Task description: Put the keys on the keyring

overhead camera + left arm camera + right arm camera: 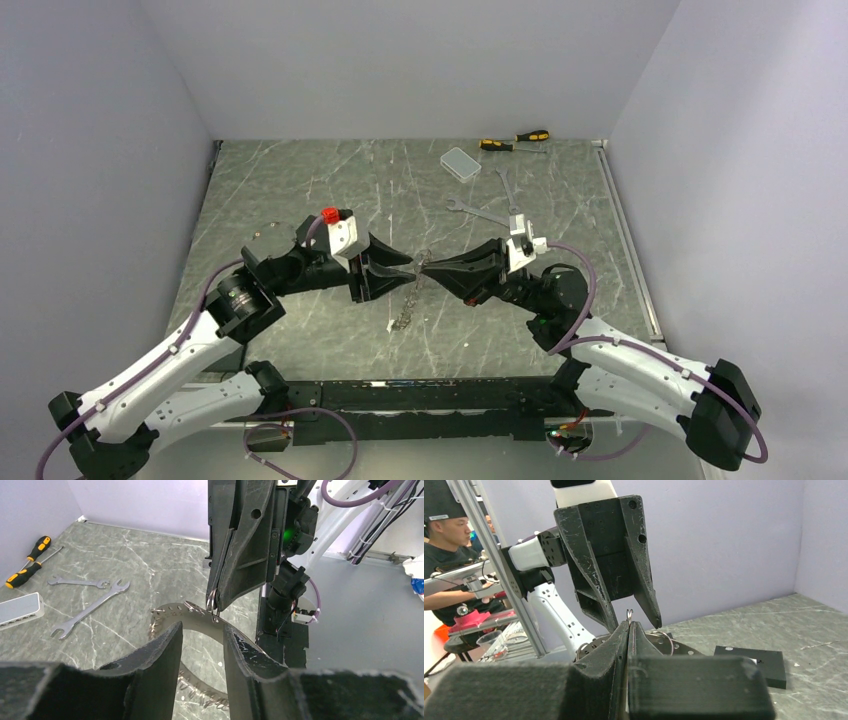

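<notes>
The keyring (172, 611) is a wide flat metal ring with punched holes. Small silver keys (200, 698) are strung along its lower edge. In the top view the keyring (406, 298) hangs tilted between the two arms at the table's middle. My right gripper (629, 625) is shut on a small wire loop (629, 613) fixed to the ring's upper edge. My left gripper (202, 632) faces it, and its fingers (167, 650) stand apart just short of the ring's band, with table showing through the gap. From the left wrist, the right gripper (215, 605) comes down from above.
Two yellow-and-black screwdrivers (515, 140) and a white box (461, 163) with a grey top lie at the back right. Two silver wrenches (478, 211) lie just behind the right gripper. A flat black plate (749, 662) lies on the table in the right wrist view.
</notes>
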`<act>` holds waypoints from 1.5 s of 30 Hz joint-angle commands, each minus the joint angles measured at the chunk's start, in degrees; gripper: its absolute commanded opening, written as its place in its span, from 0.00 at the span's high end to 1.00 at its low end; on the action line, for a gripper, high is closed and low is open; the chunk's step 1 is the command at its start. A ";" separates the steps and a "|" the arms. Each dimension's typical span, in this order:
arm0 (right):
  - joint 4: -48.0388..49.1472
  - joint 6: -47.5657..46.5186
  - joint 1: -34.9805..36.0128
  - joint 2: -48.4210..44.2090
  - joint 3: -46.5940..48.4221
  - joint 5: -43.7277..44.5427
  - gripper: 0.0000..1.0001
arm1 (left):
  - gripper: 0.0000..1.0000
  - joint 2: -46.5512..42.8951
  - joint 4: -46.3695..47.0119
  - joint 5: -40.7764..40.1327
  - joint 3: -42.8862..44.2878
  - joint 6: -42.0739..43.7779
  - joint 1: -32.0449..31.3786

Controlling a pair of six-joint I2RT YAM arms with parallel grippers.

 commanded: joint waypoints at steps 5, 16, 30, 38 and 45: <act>4.58 0.18 0.18 -0.47 1.89 1.11 1.00 | 0.63 -0.75 1.89 1.89 3.01 -0.73 -0.15; 6.20 2.00 0.27 1.19 2.83 0.85 1.00 | 0.67 -0.59 4.35 2.48 1.69 -1.25 -0.11; 6.61 1.43 0.27 2.02 4.21 0.14 1.00 | 0.68 0.07 4.58 0.84 1.33 -1.48 -0.14; 6.88 1.05 0.27 2.34 4.59 -0.40 1.00 | 0.77 2.63 7.67 2.42 1.75 -2.88 -0.13; 6.59 0.58 0.28 1.55 3.67 -0.24 1.00 | 1.00 3.19 6.73 2.14 2.27 -2.79 -0.13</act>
